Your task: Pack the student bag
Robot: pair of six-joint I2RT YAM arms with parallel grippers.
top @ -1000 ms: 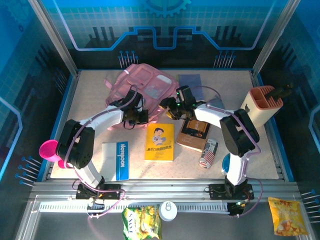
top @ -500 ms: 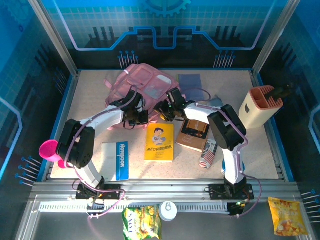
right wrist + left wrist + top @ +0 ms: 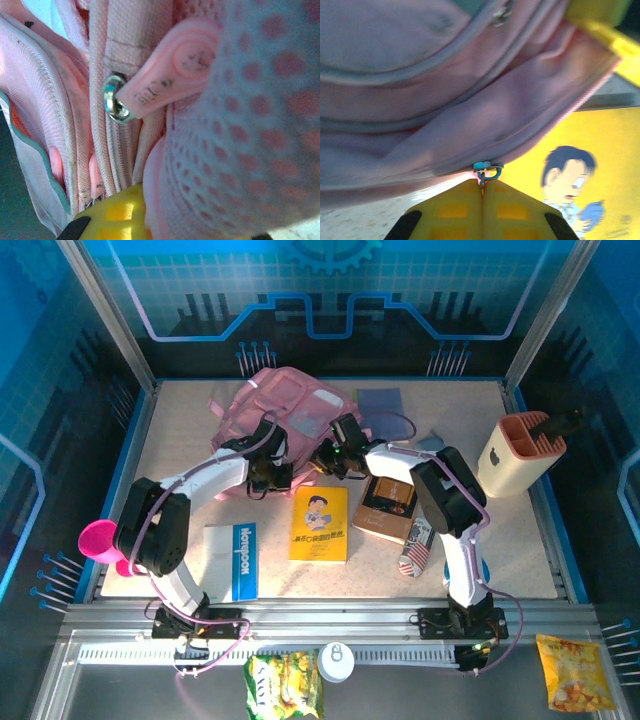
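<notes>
The student bag (image 3: 285, 408), pink with paler pockets, lies at the back centre of the table. My left gripper (image 3: 262, 476) is at its front edge. Seen from the left wrist, its yellow fingers (image 3: 455, 210) are shut on the small blue zip pull (image 3: 487, 170) under the bag (image 3: 445, 100). My right gripper (image 3: 335, 456) is at the bag's right front corner. From the right wrist I see one yellow finger (image 3: 117, 215) against pink mesh fabric (image 3: 240, 140) that fills the jaws and hides the other finger. A pink rubber zip tab (image 3: 160, 85) hangs just above.
A yellow book (image 3: 319, 524) lies right in front of the bag, with a blue-white book (image 3: 232, 560) to its left. A brown book (image 3: 388, 508) and a can (image 3: 416, 546) lie to its right. The pen holder (image 3: 520, 455) stands far right and a pink cup (image 3: 97, 540) far left.
My right gripper has moved left from beside the brown book to the bag's corner and closed on its mesh fabric. The left arm has stayed put, still holding the zip pull.
</notes>
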